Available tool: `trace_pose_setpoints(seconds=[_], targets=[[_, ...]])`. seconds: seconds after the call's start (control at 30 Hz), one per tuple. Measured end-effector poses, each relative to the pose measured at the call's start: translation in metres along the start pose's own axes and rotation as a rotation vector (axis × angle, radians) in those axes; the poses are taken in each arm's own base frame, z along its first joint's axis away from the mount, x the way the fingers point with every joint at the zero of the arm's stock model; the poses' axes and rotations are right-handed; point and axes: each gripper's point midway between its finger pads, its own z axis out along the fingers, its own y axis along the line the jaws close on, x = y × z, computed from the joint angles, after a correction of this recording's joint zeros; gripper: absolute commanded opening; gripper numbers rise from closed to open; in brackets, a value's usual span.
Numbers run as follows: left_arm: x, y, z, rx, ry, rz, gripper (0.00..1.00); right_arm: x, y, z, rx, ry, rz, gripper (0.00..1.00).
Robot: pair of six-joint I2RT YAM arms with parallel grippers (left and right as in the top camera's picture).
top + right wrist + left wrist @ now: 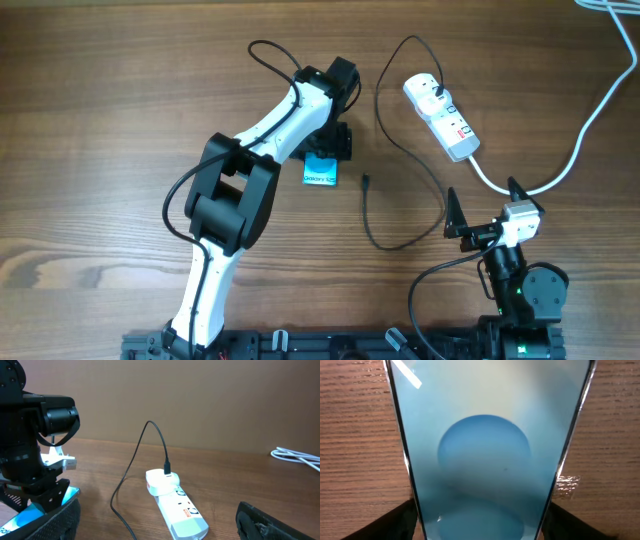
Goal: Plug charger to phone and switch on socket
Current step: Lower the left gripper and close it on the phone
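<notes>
Scene: we look down on a wooden table [100, 120] where two arms work, the left stretched far out and the right folded close to its base.
Phone: the phone [320, 175] lies flat near the middle of the table. Its teal screen faces up and the lettered end pokes out from under the left arm's wrist.
Left pincer: the left gripper [326, 150] stands directly over the phone. In its wrist view the screen fills the frame, and we see dark fingers [400, 522] pressed against both long edges, pinching the handset across its width.
Charger: the charger [378, 98] runs as a thin black line from the power strip. It arcs up and away, then sweeps down in a wide loop across the bare wood.
Connector tip: the free end [366, 182] rests on the table just to the right of the phone. It is apart from the phone and held by nothing.
Socket: the socket [443, 118] sits at an angle at upper right, with the charger's black plug [167, 467] seated in its far end. We cannot read the switch positions.
Right pincer: the right gripper [484, 205] hovers below the socket with its fingers spread wide and nothing between them.
White cord: the thick white cord [586, 135] trails from the strip's near end and curves off toward the table's upper right corner.
</notes>
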Motion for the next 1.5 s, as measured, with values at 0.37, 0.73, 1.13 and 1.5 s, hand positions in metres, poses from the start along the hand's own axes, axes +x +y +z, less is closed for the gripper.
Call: trace_pose_setpoints(seconds=[0.37, 0.73, 1.13, 1.5], targets=[[0.0, 0.0, -0.001, 0.0, -0.001, 0.0, 0.76, 0.0, 0.0, 0.0, 0.0, 0.0, 0.0, 1.0], [0.005, -0.004, -0.004, 0.028, 0.011, -0.014, 0.74, 0.0, 0.0, 0.0, 0.0, 0.0, 0.0, 1.0], [0.005, -0.006, -0.111, 0.126, -0.176, -0.02, 1.0, 0.0, 0.0, 0.0, 0.0, 0.0, 0.0, 1.0], [-0.014, 0.0, -0.054, 0.024, -0.151, -0.039, 1.0, 0.0, 0.0, 0.0, 0.0, 0.0, 0.0, 1.0]])
